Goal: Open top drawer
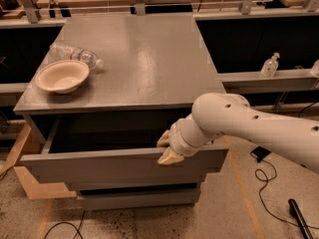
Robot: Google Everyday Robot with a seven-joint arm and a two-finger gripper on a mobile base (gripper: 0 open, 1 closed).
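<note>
The top drawer (99, 166) is a wide matte-grey drawer with a plain front. It stands pulled out from the grey cabinet (134, 59), and its dark interior shows behind the front panel. My gripper (165, 148) comes in from the right on a white arm. Its tan fingers (168, 157) sit at the top edge of the drawer front, right of centre, one fingertip in front of the panel and one behind it.
A cream bowl (62, 75) and a lying clear plastic bottle (75, 55) sit on the cabinet top at left. A narrower drawer front (139, 198) is below. Cables (269, 183) lie on the floor at right. A sanitiser bottle (269, 64) stands on a right shelf.
</note>
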